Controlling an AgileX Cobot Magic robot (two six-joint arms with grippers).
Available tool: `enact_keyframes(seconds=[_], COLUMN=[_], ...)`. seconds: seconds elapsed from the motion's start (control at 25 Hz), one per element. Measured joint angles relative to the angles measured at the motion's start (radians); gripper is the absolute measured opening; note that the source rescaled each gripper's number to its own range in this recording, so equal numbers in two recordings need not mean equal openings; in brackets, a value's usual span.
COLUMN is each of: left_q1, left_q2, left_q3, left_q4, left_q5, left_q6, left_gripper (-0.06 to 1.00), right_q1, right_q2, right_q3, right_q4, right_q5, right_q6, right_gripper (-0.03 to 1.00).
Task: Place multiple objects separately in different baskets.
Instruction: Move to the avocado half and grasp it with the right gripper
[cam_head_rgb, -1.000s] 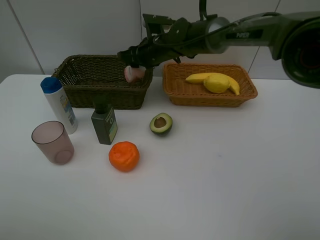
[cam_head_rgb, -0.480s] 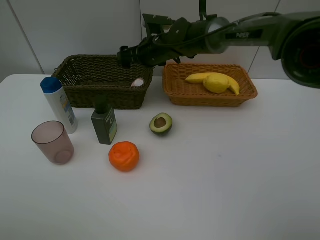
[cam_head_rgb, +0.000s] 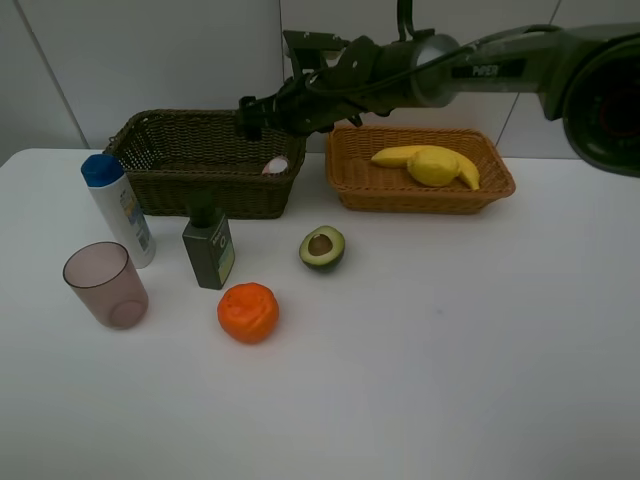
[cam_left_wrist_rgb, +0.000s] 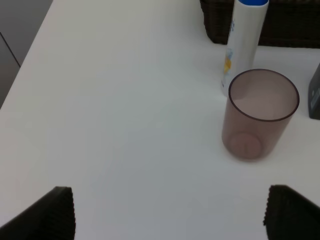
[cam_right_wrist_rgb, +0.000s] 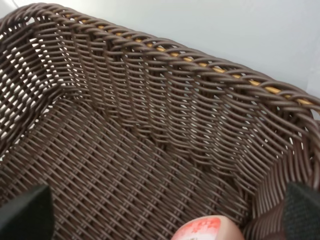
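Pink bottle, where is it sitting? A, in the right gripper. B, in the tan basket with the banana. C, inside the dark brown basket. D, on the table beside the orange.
C: the pink bottle lies inside the dark brown basket, apart from the open right gripper.

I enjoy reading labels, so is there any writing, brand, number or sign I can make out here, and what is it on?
No text here can be quoted; nothing is legible.
right arm: short white lettering, too blurred to read.
white blue-capped bottle: blue and yellow label print, too small to read.
dark green square bottle: pale label, unreadable.
pink bottle: red print, blurred and cut off.
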Motion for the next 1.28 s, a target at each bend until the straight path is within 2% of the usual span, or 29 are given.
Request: enact_keyframes(seconds=[0.64,0.8,1.04,1.28], left_q1=[0.0,0.0,0.0,0.0], left_q2=[0.0,0.0,0.0,0.0], left_q3=[0.0,0.0,0.0,0.0], left_q4=[0.0,0.0,0.0,0.0], left_q5=[0.0,0.0,0.0,0.0], left_q6=[0.0,0.0,0.0,0.0], left_gripper=[1.0,1.0,1.0,1.0], right_q1=[0.0,0.0,0.0,0.0], right_q2=[0.0,0.0,0.0,-0.03], right_q3=[0.0,0.0,0.0,-0.001], right_q4=[0.01,0.021,0.021,-0.014], right_q5=[0.01,0.008,0.006,0.038], right_q6=[0.0,0.011,0.011,0.012], right_gripper=[0.93,0.98,0.98,0.99])
